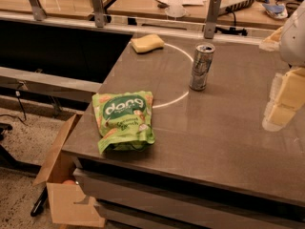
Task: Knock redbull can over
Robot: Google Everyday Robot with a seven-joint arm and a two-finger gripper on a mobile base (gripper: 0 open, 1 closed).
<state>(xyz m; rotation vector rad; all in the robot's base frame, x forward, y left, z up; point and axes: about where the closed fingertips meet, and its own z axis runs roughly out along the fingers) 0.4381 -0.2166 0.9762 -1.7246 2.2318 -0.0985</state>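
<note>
Green bag [125,121]: "dang" logo.

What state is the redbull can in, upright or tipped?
Upright: the redbull can stands on its base, top up; the gripper is at the right edge, apart.

The light is warm and rather dim, with an amber cast over everything. The far desks are the brightest part. The worktop [214,128] has a dull sheen, and a thin bright arc [178,98] curves across it. The redbull can [201,67] glints on its top and down its side. At the right edge my fingers [282,97] hang over the worktop, washed out to pale cream. Left of the worktop, the gap lies in deep shadow.
</note>
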